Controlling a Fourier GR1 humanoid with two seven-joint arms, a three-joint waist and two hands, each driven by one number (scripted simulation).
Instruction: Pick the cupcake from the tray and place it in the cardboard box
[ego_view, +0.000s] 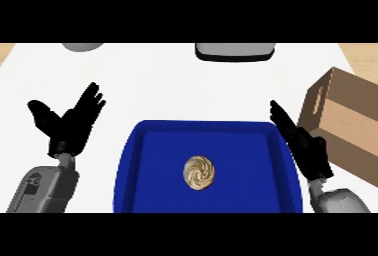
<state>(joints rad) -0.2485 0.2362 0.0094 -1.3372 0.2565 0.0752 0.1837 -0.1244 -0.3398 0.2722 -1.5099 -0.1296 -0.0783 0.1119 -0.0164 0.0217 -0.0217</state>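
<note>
A cupcake (200, 173) with a tan swirled top sits near the middle of a blue tray (144, 165) at the counter's front. A brown cardboard box (347, 120) stands at the right edge, partly cut off by the view. My right hand (304, 145) is open, fingers straight, over the tray's right rim, between the cupcake and the box and touching neither. Left of the tray, my left hand (68, 124) rests open with its fingers up.
A grey and black appliance (234, 51) sits at the back edge of the white counter. A grey rounded object (82, 46) shows at the back left. Wooden surface shows at the far corners.
</note>
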